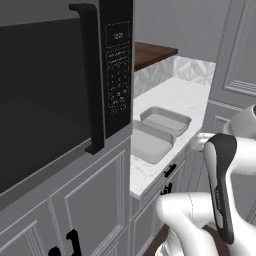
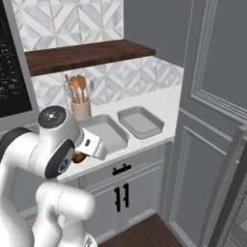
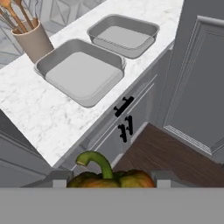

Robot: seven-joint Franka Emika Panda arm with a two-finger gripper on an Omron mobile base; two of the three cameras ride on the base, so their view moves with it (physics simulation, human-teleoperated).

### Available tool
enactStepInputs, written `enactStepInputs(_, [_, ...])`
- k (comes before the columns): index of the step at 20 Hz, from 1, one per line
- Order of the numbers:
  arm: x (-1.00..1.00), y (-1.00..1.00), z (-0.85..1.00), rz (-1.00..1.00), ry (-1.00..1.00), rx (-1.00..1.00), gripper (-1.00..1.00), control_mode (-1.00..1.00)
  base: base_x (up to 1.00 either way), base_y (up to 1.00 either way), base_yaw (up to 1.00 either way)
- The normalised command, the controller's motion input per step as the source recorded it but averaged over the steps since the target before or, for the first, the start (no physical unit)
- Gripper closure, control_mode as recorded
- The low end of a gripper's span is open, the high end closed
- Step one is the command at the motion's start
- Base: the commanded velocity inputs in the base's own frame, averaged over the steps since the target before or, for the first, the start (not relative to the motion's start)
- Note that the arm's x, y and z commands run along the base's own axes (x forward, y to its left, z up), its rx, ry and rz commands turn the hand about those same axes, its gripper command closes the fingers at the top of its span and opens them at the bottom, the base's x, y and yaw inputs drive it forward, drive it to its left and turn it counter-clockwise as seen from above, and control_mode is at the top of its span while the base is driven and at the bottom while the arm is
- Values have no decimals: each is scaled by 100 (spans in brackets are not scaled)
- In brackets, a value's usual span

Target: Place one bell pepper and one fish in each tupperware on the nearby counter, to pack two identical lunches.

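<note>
My gripper point(image 3: 109, 182) is shut on a bell pepper point(image 3: 109, 177), red-orange with a curved green stem, held between the two fingertips point(image 3: 59, 179). It hangs in front of the white marble counter point(image 3: 30, 105), above the floor. In the right base view the pepper point(image 2: 78, 157) peeks out under the hand, just short of the counter edge. Two light-grey tupperware stand side by side on the counter: the nearer one point(image 3: 81, 72) point(image 2: 103, 132) point(image 1: 147, 145) and the farther one point(image 3: 122, 35) point(image 2: 140, 121) point(image 1: 165, 120). Both look empty. The fish is out of view.
A beige holder with wooden utensils point(image 3: 33, 39) point(image 2: 80, 108) stands behind the nearer container. A black microwave point(image 1: 50, 90) is at the left, a tall grey cabinet panel point(image 2: 212, 96) closes the counter's right end, and a dark wooden shelf point(image 2: 87, 53) hangs above.
</note>
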Motion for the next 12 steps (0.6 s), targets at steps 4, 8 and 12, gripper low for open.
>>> enactStepInputs(4, [25, 3, 0, 2, 0, 0, 100, -100, 54, 1, 3])
enactStepInputs(8, [100, 43, -10, 7, 8, -1, 100, -100, 0, 0, 0])
enactStepInputs(12, [100, 14, -24, 13, 12, 0, 100, -100, 0, 0, 0])
